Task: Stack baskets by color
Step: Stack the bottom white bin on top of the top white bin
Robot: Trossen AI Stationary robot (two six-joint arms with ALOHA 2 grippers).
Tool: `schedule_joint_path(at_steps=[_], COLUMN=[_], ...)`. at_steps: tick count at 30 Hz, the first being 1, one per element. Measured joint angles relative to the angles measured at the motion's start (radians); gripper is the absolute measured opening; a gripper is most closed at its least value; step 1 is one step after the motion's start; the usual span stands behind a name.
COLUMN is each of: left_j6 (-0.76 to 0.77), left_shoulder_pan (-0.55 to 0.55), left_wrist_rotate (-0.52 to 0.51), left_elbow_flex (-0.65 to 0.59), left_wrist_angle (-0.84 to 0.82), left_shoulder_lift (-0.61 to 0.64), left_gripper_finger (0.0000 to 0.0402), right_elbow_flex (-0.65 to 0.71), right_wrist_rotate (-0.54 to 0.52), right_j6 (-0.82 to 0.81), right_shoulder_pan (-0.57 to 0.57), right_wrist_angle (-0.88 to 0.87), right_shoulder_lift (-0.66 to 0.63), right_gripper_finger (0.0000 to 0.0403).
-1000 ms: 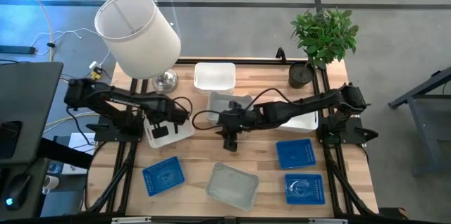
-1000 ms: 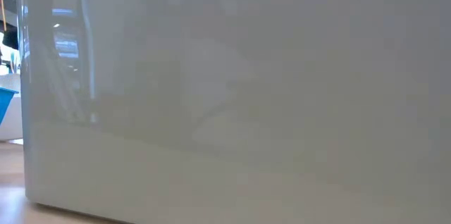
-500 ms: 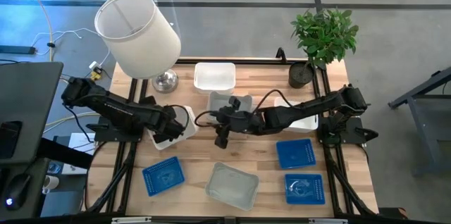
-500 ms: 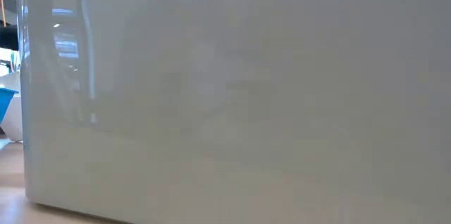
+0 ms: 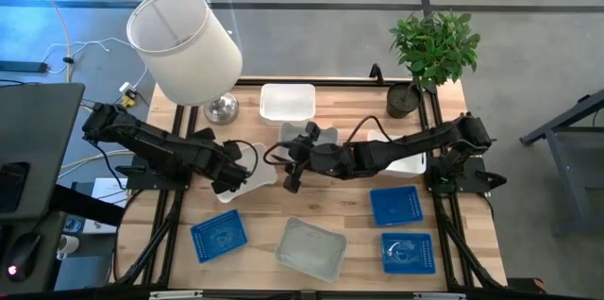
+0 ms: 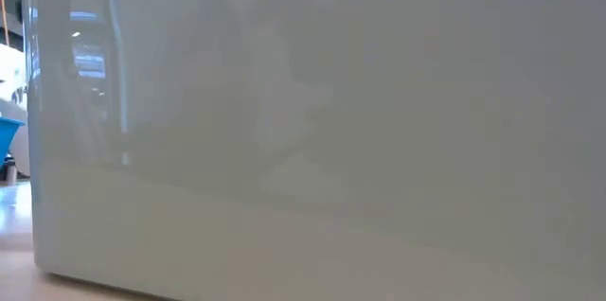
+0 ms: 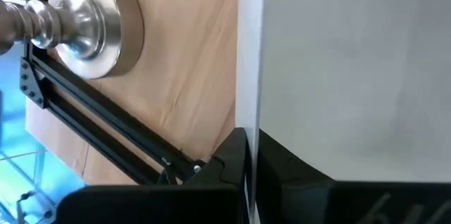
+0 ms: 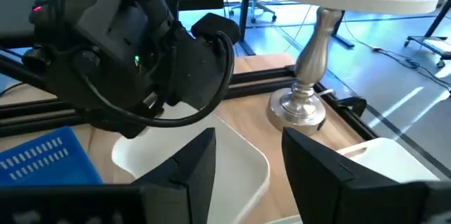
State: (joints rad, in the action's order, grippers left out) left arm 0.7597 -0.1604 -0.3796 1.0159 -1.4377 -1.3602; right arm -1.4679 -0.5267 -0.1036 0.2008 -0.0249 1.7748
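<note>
The left gripper [image 5: 229, 170] is clamped on the rim of a white basket [image 5: 253, 170], presumably carrying it toward the white basket at the far edge [image 5: 287, 103] for colour matching; the right gripper [image 5: 292, 177], jaws apart and empty, hovers just beside it; the lamp [image 5: 185, 43] stands behind.

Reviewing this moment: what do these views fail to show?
- Low view: a pale basket wall fills nearly the whole picture, hiding both arms.
- High view: the right arm covers part of the grey basket and the white basket at the right.
- Left wrist view: the white basket held by the left gripper is cut off by the edge.
- Right wrist view: the lamp is cut off at the top.
</note>
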Motion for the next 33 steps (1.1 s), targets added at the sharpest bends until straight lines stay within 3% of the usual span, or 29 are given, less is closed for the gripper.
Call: schedule_joint_path(at_steps=[12, 23, 33], left_j6=[-0.023, -0.135, -0.169], left_shoulder_pan=[0.000, 0.005, 0.005], left_wrist_rotate=[0.055, 0.177, 0.195], left_elbow_flex=[-0.036, -0.107, -0.107], left_wrist_angle=[-0.001, 0.165, 0.175], left_shoulder_lift=[0.000, 0.000, 0.000], left_gripper_finger=[0.0000, 0.0000, 0.0000], right_elbow_flex=[-0.017, -0.017, -0.017], right_wrist_rotate=[0.046, 0.183, 0.198], right_j6=[-0.098, -0.195, -0.223], right_shoulder_pan=[-0.005, -0.004, -0.004], right_wrist_angle=[-0.176, -0.186, -0.186], right_shoulder_lift=[0.018, 0.123, 0.138], right_gripper_finger=[0.0151, 0.0151, 0.0151])
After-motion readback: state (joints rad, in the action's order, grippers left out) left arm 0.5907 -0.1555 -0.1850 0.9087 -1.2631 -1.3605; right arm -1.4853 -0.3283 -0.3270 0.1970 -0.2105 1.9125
